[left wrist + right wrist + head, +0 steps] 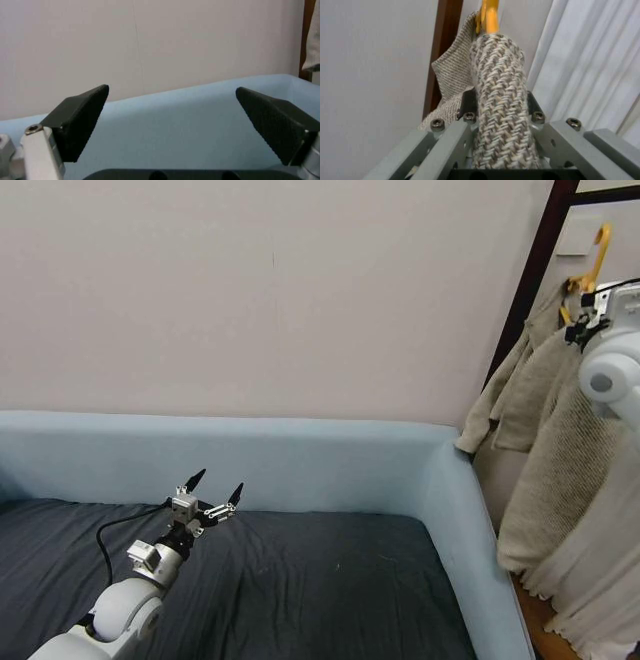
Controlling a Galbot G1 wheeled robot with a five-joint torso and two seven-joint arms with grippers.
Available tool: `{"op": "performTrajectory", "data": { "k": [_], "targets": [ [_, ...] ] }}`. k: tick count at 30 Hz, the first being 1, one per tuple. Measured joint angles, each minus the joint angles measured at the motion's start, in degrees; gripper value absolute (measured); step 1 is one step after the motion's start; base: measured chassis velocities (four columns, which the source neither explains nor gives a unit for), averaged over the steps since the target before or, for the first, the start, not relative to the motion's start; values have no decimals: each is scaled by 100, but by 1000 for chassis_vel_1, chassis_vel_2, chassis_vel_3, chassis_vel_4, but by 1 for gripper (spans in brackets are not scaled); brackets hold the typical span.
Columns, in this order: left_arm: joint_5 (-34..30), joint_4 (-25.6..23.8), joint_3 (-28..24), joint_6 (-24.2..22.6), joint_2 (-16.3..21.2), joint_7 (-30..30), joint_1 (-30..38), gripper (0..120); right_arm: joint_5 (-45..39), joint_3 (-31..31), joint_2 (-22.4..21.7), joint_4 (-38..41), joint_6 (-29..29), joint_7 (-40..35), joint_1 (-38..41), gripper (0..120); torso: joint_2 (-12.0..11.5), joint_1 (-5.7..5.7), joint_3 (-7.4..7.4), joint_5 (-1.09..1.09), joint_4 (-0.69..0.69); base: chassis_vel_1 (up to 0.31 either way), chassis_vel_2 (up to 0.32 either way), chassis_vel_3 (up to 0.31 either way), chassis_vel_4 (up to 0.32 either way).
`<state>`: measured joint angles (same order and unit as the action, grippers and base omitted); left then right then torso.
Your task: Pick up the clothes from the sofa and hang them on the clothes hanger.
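Our right hand (499, 107) is raised at the far right, its fingers clamped on the knit sweater (560, 450). The sweater hangs beside the end of the sofa (300, 460), its top on the yellow hanger (598, 252) by a dark wooden post (530, 270). Our left hand (212, 492) hovers low over the sofa's dark seat, fingers spread wide apart.

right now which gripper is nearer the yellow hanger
Right. The right gripper is just below the yellow hanger, gripping the knit garment; the left gripper hangs open over the sofa.
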<state>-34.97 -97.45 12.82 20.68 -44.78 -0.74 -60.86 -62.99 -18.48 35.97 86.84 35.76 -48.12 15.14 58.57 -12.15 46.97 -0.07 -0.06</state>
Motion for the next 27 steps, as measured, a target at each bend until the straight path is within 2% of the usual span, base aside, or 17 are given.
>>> {"op": "performTrajectory", "data": {
  "k": [8,16,18,19,27],
  "targets": [
    [9,-83,101,59,-23,-19,-78,100,-105,-680,395,-872,-60,-106,914,9,0,0,0,3,-3,0,0,0,0],
    [10,-143,162,56,-50,-30,-100,100,-148,-1056,719,-1337,-128,-151,1430,9,0,0,-1,3,-3,0,0,0,0],
    [12,-145,188,55,-61,-30,-118,100,-184,-1177,935,-1648,-129,-194,1622,9,0,0,-1,2,-3,0,0,0,0],
    [12,-146,208,55,-68,-30,-118,100,-209,-1256,1186,-2037,-129,-238,1773,9,0,0,-1,1,-2,0,0,0,0],
    [-11,-150,235,55,-88,-34,-73,100,-219,-1257,1786,-3003,-176,-338,1946,9,0,0,0,2,-1,0,0,0,0]
  ]
}}
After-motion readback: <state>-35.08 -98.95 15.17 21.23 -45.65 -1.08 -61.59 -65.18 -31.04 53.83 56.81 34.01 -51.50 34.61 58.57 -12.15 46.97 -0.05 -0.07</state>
